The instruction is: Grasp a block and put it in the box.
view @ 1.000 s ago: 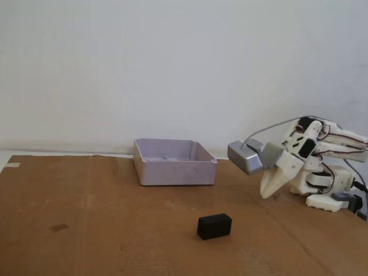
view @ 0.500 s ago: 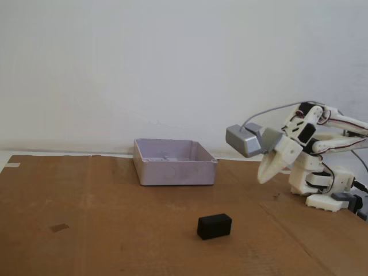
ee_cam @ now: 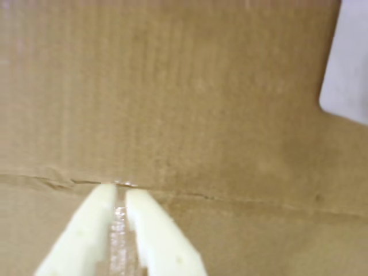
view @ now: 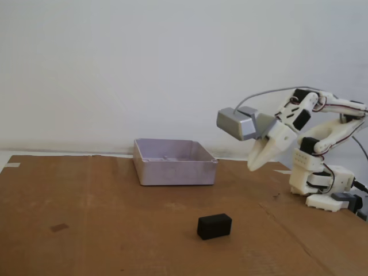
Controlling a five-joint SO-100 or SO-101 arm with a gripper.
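Note:
In the fixed view a small black block (view: 214, 226) lies on the brown cardboard, in front of and a little right of the pale lavender-grey box (view: 174, 161). The box looks empty. My gripper (view: 253, 166) hangs in the air to the right of the box and well above the block, pointing down and left, shut with nothing held. In the wrist view its two white fingers (ee_cam: 119, 192) lie together over bare cardboard; the block doesn't show there, but a corner of the box does at the upper right.
The arm's white base (view: 325, 185) stands at the right edge of the cardboard sheet (view: 86, 230). A grey camera housing (view: 237, 123) rides on the wrist. A cardboard seam (ee_cam: 230, 198) crosses the wrist view. A white wall rises behind.
The arm has lifted and reached out to the left, raising the gripper and camera housing. The block and the box have not moved.

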